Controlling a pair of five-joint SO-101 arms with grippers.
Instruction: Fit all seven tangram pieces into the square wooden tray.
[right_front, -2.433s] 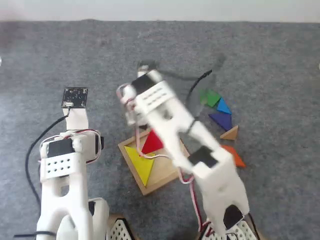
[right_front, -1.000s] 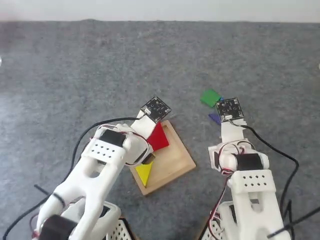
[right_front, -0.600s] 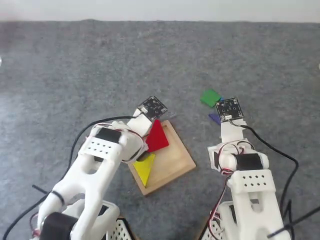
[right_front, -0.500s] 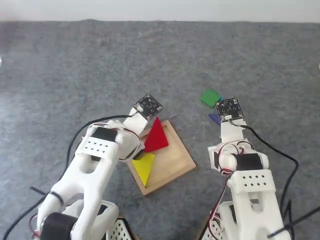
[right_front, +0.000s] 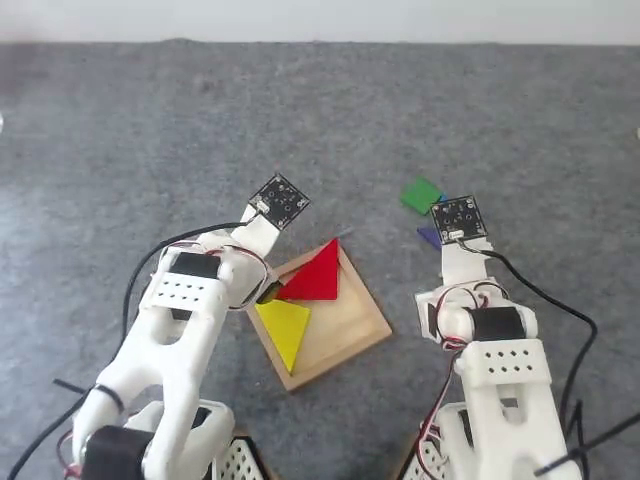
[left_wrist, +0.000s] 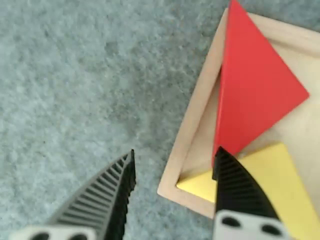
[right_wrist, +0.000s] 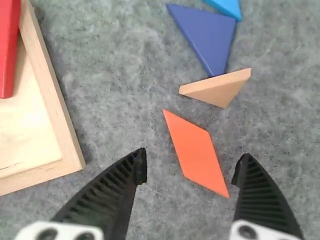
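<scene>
Desk: the desk (right_front: 140, 130) has a grey felt-like cover, and both arms stand at its near edge.
Tray: the square wooden tray (right_front: 352, 325) lies flat between the two arms, turned so that one corner points away from them.
Red triangle: the red triangle (left_wrist: 255, 85) sits in the far part of the tray. One tip reaches over the rim at the far corner, so it does not look fully seated.
Yellow triangle: the yellow triangle (right_front: 285, 328) lies flat in the tray's left part, just beside the red one. Whether the two touch is hidden by a finger.
Orange piece: the orange parallelogram (right_wrist: 196, 150) lies on the desk, right of the tray and apart from it.
Tan triangle: the tan triangle (right_wrist: 217, 87) lies on the desk, just beyond the orange piece.
Blue triangle: the dark blue triangle (right_wrist: 207, 32) is close to the tan one, farther out on the desk.
Light blue piece: a corner of the light blue piece (right_wrist: 226, 6) shows next to the dark blue triangle.
Green piece: the green piece (right_front: 420, 195) lies farthest out, right of the tray.
Left jaws: wide and holding nothing. They straddle the tray's left rim, with one finger over the bare desk and the other over the yellow triangle.
Right jaws: wide and holding nothing. They hang above the orange parallelogram with a finger on each side of it.
</scene>
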